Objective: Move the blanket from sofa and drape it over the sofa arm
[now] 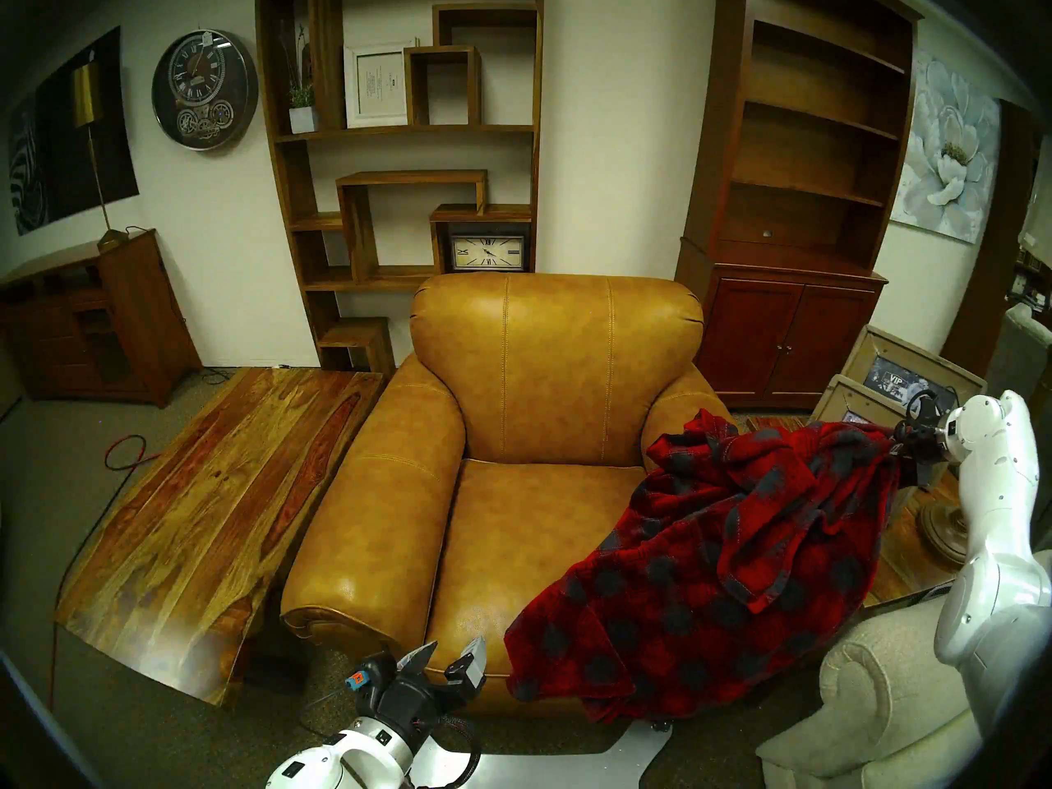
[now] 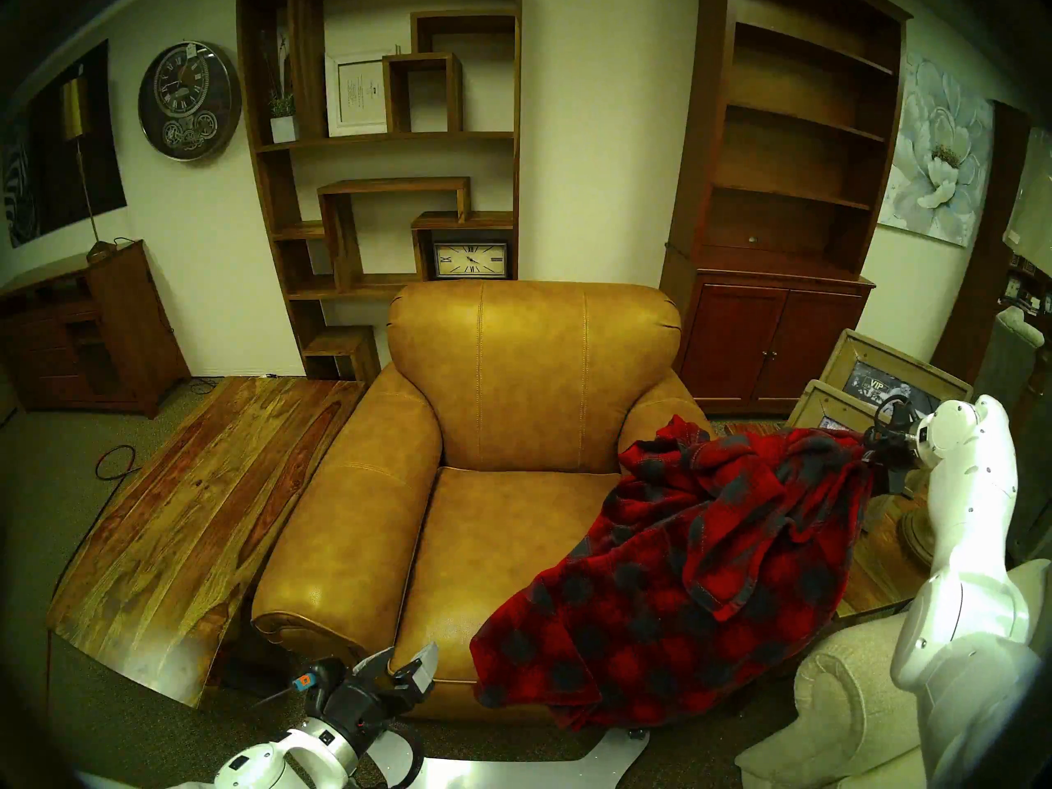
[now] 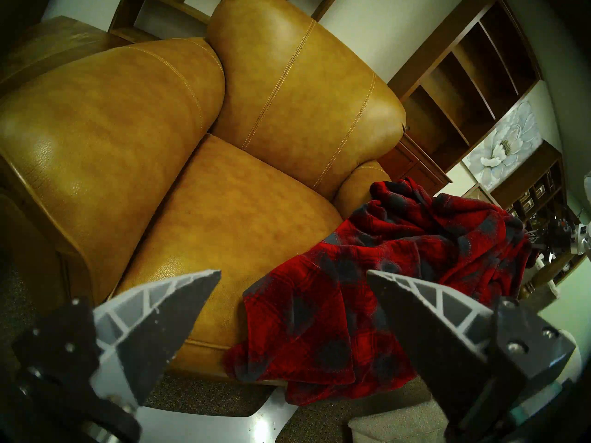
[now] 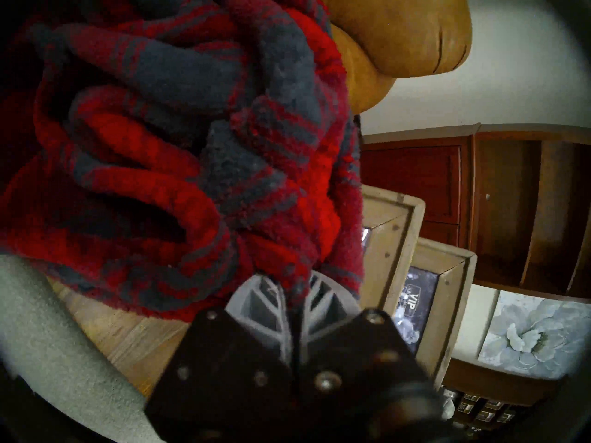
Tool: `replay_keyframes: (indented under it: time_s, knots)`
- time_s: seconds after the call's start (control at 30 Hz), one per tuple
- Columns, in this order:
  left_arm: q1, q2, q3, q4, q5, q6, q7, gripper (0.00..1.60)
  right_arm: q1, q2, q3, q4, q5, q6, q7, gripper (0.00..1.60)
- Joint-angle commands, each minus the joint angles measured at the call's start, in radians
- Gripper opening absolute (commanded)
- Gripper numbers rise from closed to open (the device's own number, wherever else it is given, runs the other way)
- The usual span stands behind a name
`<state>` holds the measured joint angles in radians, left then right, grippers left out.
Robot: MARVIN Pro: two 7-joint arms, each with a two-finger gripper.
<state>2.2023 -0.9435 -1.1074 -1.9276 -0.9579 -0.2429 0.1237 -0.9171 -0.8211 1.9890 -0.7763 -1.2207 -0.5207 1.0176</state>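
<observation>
Head view, blanket (image 1: 711,571): heaped over the sofa arm (image 1: 686,409), front trailing off the sofa (image 1: 512,486) seat.
Right pincer (image 4: 295,284): pinching blanket's far corner.
Left pincer (image 1: 450,654): spread, empty.
Remaining: release, tidy.

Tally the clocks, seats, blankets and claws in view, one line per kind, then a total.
Clocks: 2, a round wall clock and a rectangular shelf clock
Seats: 2, the tan leather sofa and a beige fabric sofa
Blankets: 1, the plaid blanket
Claws: 2, left claw and right claw
Total: 7
</observation>
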Motion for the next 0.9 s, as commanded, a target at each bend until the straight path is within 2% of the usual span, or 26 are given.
replay_keyframes:
  time_s: [0.0, 0.03, 0.07, 0.1, 0.27, 0.4, 0.47, 0.6, 0.7, 0.8, 0.87]
  knots:
    - [0.001, -0.002, -0.003, -0.022, -0.002, -0.008, -0.002, 1.6, 0.061, 0.065, -0.047, 0.081, -0.008, -0.109, 0.032, 0.0]
    - [0.002, -0.002, -0.004, -0.023, -0.002, -0.008, -0.001, 1.6, 0.065, 0.063, -0.055, 0.097, -0.011, -0.126, 0.035, 0.07]
    - [0.003, -0.001, -0.004, -0.024, -0.002, -0.008, -0.001, 1.6, 0.069, 0.062, -0.065, 0.116, -0.014, -0.147, 0.038, 0.44]
    - [0.003, -0.001, -0.004, -0.025, -0.003, -0.009, -0.001, 1.6, 0.077, 0.06, -0.07, 0.134, -0.013, -0.164, 0.044, 1.6]
    - [0.007, 0.0, -0.006, -0.029, -0.004, -0.011, 0.0, 1.6, 0.138, 0.051, -0.064, 0.208, 0.025, -0.258, 0.061, 1.6]
    - [0.009, 0.0, -0.007, -0.032, -0.005, -0.012, 0.0, 1.6, 0.175, 0.035, -0.026, 0.216, 0.098, -0.328, 0.089, 1.6]
    - [0.009, 0.0, -0.007, -0.032, -0.005, -0.011, 0.0, 1.6, 0.189, 0.014, 0.001, 0.205, 0.142, -0.355, 0.068, 1.6]
    - [0.008, 0.0, -0.007, -0.03, -0.004, -0.011, -0.001, 1.6, 0.211, -0.026, 0.007, 0.172, 0.186, -0.404, 0.02, 1.6]
    - [0.007, -0.001, -0.007, -0.026, -0.004, -0.009, -0.001, 1.6, 0.242, -0.1, -0.032, 0.138, 0.215, -0.439, -0.028, 1.6]
    - [0.007, -0.001, -0.007, -0.024, -0.004, -0.008, -0.002, 1.6, 0.216, -0.124, -0.092, 0.143, 0.234, -0.439, -0.059, 1.6]
    - [0.007, -0.001, -0.007, -0.023, -0.004, -0.008, -0.002, 1.6, 0.201, -0.145, -0.101, 0.155, 0.236, -0.439, -0.066, 1.6]
